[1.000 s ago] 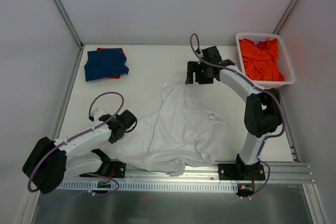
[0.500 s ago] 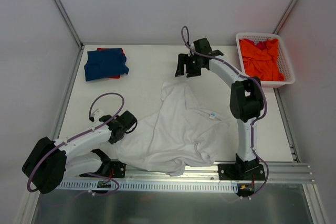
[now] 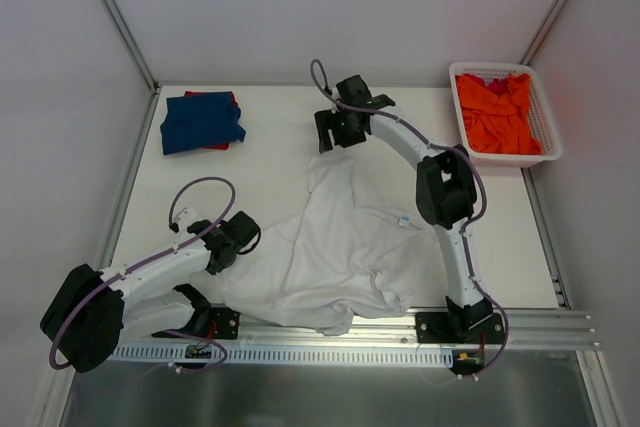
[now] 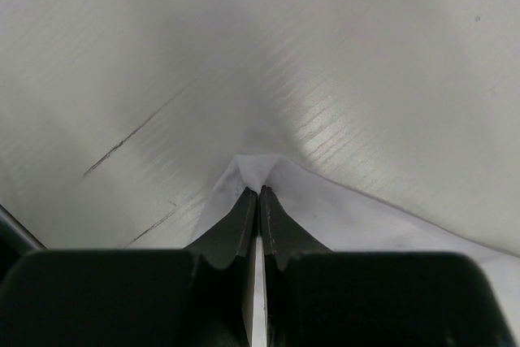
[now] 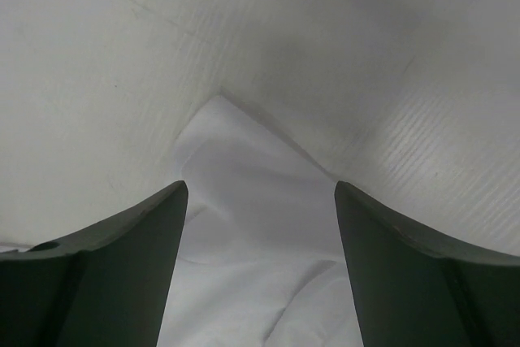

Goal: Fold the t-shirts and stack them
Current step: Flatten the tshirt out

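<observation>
A white t-shirt lies crumpled across the middle of the table. My left gripper is shut on its left edge, and a pinched corner of white cloth pokes out past the tips. My right gripper is open above the shirt's far corner, which lies between the fingers. A dark blue t-shirt lies folded at the back left on a red one that shows only at its edge. An orange t-shirt fills the basket.
A white lattice basket stands at the back right. A metal rail runs along the near edge by the arm bases. White walls close in the table on three sides.
My right gripper has swung left across the back of the table, from near the basket to above the white shirt's far corner. My left gripper has stayed put.
</observation>
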